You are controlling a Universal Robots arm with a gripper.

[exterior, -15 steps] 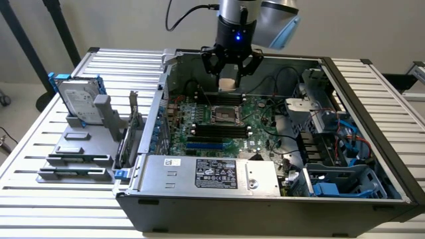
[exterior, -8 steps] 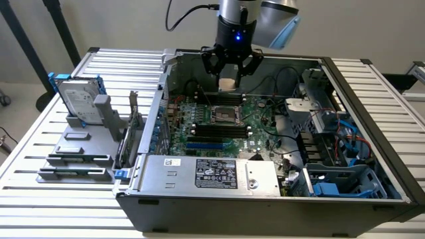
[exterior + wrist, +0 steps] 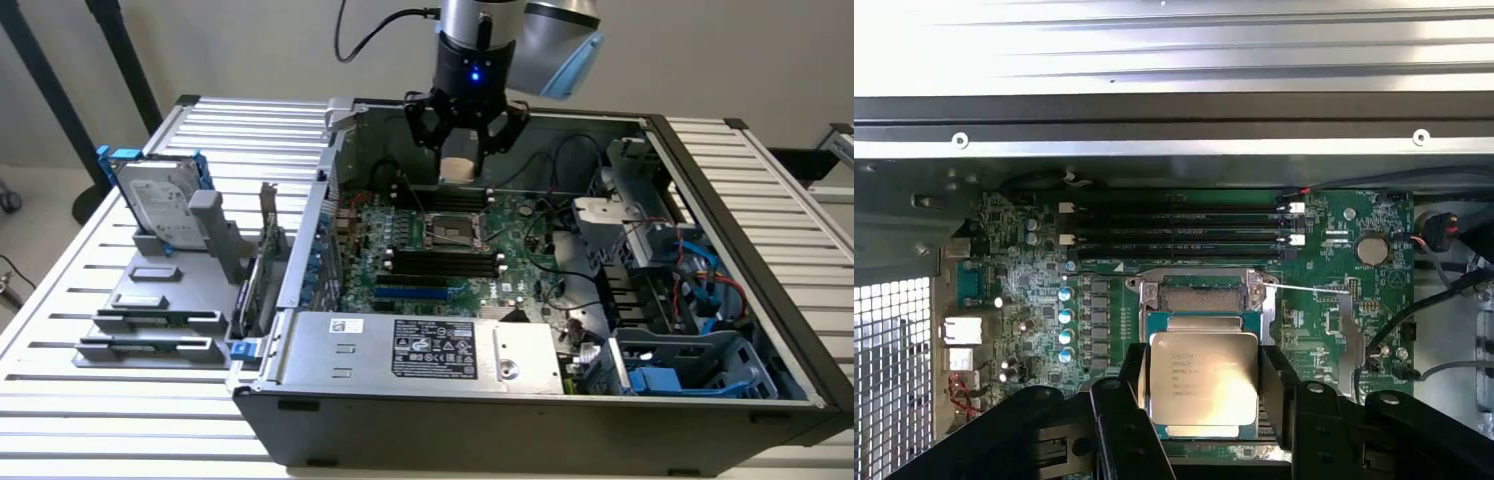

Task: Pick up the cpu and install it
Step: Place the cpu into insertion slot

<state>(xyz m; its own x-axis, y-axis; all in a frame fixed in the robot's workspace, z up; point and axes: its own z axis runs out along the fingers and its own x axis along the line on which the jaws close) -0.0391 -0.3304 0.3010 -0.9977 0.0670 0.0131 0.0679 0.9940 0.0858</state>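
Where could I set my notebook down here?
Bare table slats lie in front of the grey rack and past the computer case on the exterior view's right. Crowded: inside the case, under the gripper holding the cpu, and around the hard drive.

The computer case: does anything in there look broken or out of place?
Nothing stands out. The case lies open, and the gripper holds the cpu between its fingers over the motherboard.

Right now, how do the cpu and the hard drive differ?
The cpu is small and bare; the hard drive is much larger, in a blue frame. The cpu is held flat in the claw over the motherboard; the hard drive stands upright on a grey rack outside the case. Both have silver metal faces.
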